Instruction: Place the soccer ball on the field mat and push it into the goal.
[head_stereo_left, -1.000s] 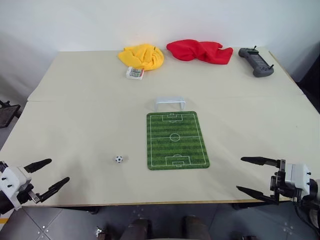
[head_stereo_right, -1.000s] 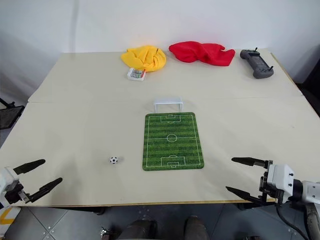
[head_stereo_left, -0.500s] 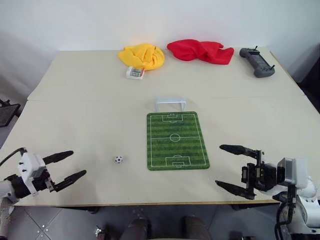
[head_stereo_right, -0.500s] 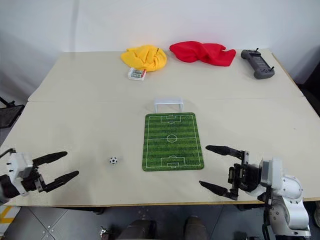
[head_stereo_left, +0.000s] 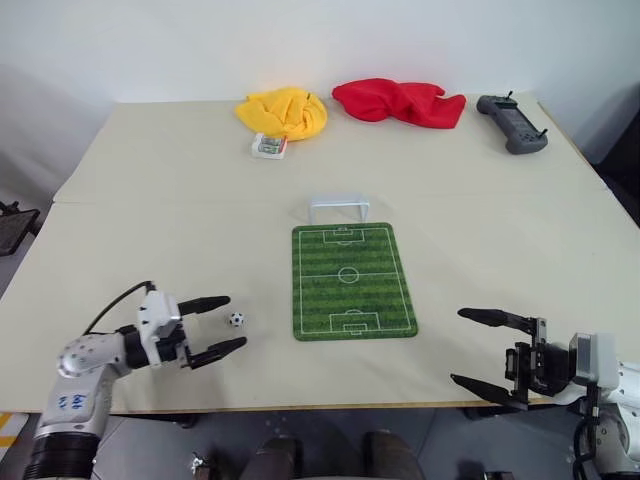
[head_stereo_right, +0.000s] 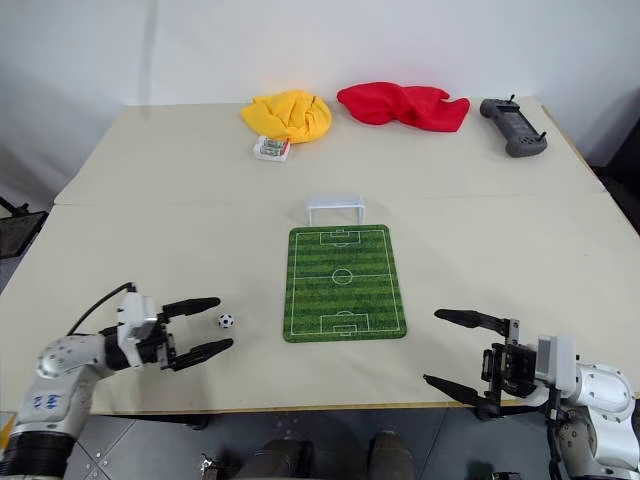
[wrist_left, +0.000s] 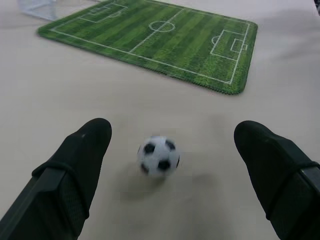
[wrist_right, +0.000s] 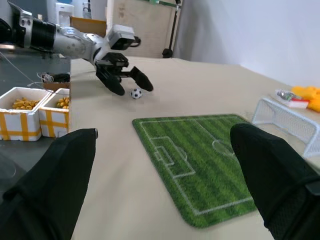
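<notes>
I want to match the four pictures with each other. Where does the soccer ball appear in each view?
Left eye: soccer ball left of field mat.
Right eye: the same, before the open left hand.
Left wrist: between the fingers.
Right wrist: far, by the left hand.
Shared landmark: the field mat.

I see the soccer ball (head_stereo_left: 236, 320) on the table (head_stereo_left: 150, 220), just left of the field mat (head_stereo_left: 352, 280); the goal (head_stereo_left: 339, 208) stands behind the mat.
</notes>
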